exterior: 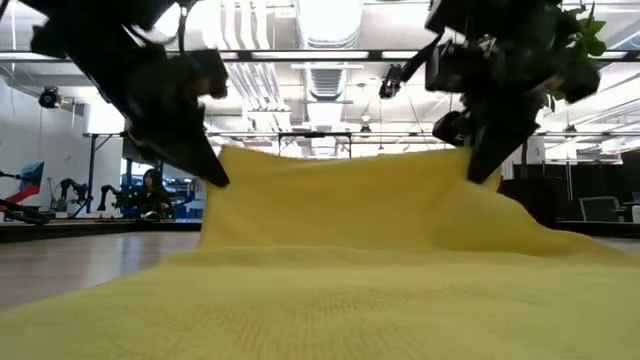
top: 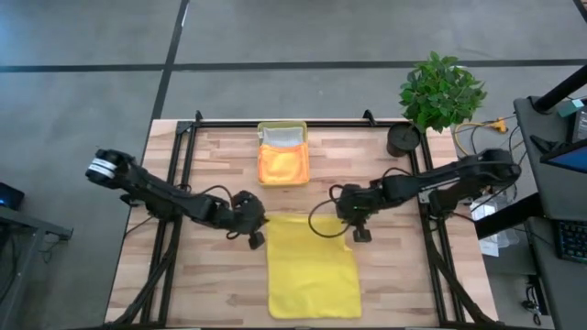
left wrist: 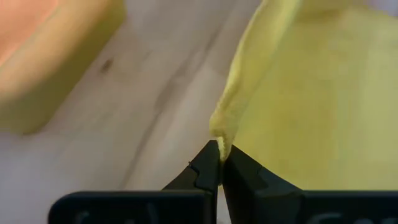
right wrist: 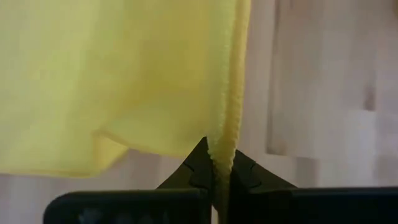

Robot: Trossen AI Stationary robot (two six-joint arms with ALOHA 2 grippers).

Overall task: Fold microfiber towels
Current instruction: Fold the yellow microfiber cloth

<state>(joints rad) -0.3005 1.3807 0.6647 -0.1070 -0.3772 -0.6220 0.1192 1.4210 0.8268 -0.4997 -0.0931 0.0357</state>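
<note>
I had the left end effector (top: 256,240) and right end effector (top: 361,235) each clamped on a far corner of the yellow towel (top: 312,270), lifted off the tabletop (top: 220,165); next, I judged, lay both corners back down at the far side and let go.

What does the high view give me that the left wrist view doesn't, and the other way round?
Only the high view shows the right gripper on the yellow towel's other far corner, the orange towel in the yellow tray, and the plant. Only the left wrist view shows the left gripper shut on the towel's corner. Both show the yellow towel, the tray's edge and the wooden table.
</note>
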